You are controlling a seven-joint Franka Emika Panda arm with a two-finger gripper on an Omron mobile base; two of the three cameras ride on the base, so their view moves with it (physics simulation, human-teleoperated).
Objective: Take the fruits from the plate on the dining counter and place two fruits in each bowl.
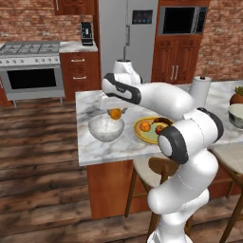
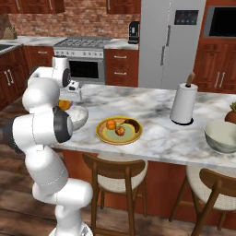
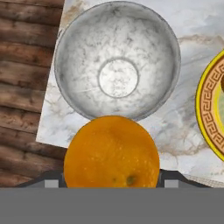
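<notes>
My end effector [image 1: 115,110] is clamped on an orange fruit [image 3: 112,153], holding it above the desk [image 1: 95,149] just over the near rim of the whitish bowl [image 1: 106,128]. The hand view shows the fruit's dimpled skin and small stem scar, and the bowl's mottled translucent inside, bare. The base views show what it cannot: on the yellow plate [image 2: 103,136] beside the bowl lie another orange fruit [image 2: 110,124], a reddish one [image 2: 120,131] and a dark one [image 2: 132,123], probably touching the rim. The grey bowl [image 2: 222,136] sits well apart, past a paper towel roll [image 2: 183,103]. White-veined marble top, wooden stools below, brick walls, steel stove and fridge behind.
</notes>
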